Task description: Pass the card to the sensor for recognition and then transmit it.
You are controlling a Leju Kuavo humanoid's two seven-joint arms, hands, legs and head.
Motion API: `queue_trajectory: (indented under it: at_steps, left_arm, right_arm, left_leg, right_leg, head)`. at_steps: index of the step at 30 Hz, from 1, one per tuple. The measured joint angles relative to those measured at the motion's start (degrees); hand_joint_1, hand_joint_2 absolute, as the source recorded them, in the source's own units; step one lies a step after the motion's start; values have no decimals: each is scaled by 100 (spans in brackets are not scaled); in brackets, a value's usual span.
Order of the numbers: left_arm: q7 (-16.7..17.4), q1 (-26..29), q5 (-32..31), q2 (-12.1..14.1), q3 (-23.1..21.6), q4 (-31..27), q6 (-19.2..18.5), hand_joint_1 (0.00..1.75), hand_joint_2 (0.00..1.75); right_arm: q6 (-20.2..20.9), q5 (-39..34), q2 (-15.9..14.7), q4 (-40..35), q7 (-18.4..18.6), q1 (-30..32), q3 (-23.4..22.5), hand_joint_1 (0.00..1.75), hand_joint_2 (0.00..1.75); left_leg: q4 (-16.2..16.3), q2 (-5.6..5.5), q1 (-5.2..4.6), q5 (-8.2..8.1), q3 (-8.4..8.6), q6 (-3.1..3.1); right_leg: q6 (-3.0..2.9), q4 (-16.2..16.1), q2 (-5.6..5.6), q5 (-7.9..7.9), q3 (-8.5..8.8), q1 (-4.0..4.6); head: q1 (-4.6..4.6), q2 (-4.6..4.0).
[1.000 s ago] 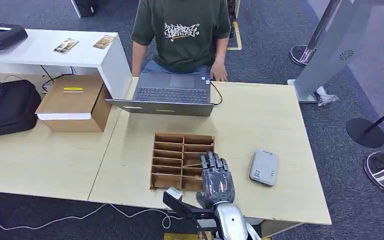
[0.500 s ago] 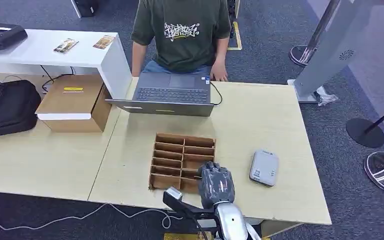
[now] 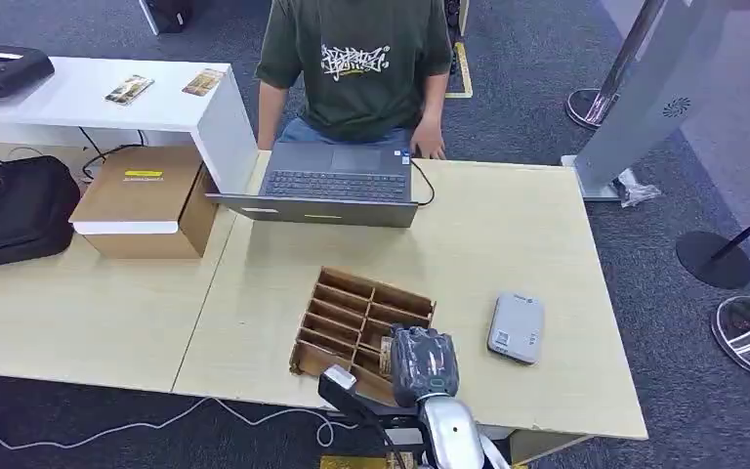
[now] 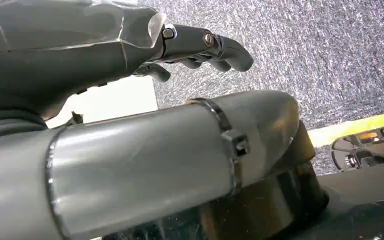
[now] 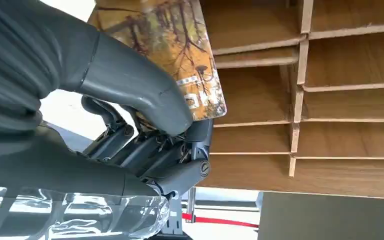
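A brown cardboard slotted box [image 3: 352, 311] lies skewed on the light wooden table [image 3: 508, 234]. My right hand [image 3: 423, 363] is at the box's near right corner, and its thumb and fingers pinch a card with an autumn tree print [image 5: 180, 60]. In the head view only a corner of the card [image 3: 387, 354] shows beside the hand. The right wrist view shows my right hand [image 5: 145, 130] holding the card in front of the box's slots [image 5: 340, 105]. The grey sensor [image 3: 517, 327] lies flat on the table, just right of the hand. My left hand [image 4: 130, 45] hangs over carpet, holding nothing.
An open laptop [image 3: 337, 186] sits at the table's far edge with a person [image 3: 356, 68] seated behind it. A closed cardboard carton [image 3: 146, 200] and a black bag [image 3: 10, 210] lie on the left. A white side table [image 3: 88, 98] stands behind them.
My right hand's fingers have closed on the card. The slotted box has swung round and now lies at an angle.
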Motion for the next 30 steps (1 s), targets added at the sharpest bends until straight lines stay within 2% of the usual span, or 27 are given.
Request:
queue_trajectory:
  at_steps: [7,13,22,30]
  left_arm:
    - [0,0,-18,0,0,0,0,0,0]
    - [-11,0,-48,0,0,0,0,0,0]
    - [-74,3,-214,-2,0,0,-13,0,0]
    - [-77,2,-269,-2,0,0,-50,0,0]
  right_arm:
    - [-112,9,0,-4,-9,-1,0,175,175]
    - [-446,116,2,-113,-63,18,-52,175,175]
    - [-841,319,96,-723,-151,203,-367,175,175]
    - [-960,330,146,-986,-184,307,-522,175,175]
  left_leg:
    - [0,0,0,0,0,0]
    - [0,0,0,0,0,0]
    - [0,-1,0,0,-1,0]
    - [0,-1,0,0,0,0]
  right_leg:
    - [0,0,0,0,0,0]
    - [0,0,0,0,0,0]
    - [0,0,-2,0,0,0]
    - [0,0,-1,0,0,0]
  head:
    - [0,0]
    - [0,0]
    - [0,0]
    - [0,0]
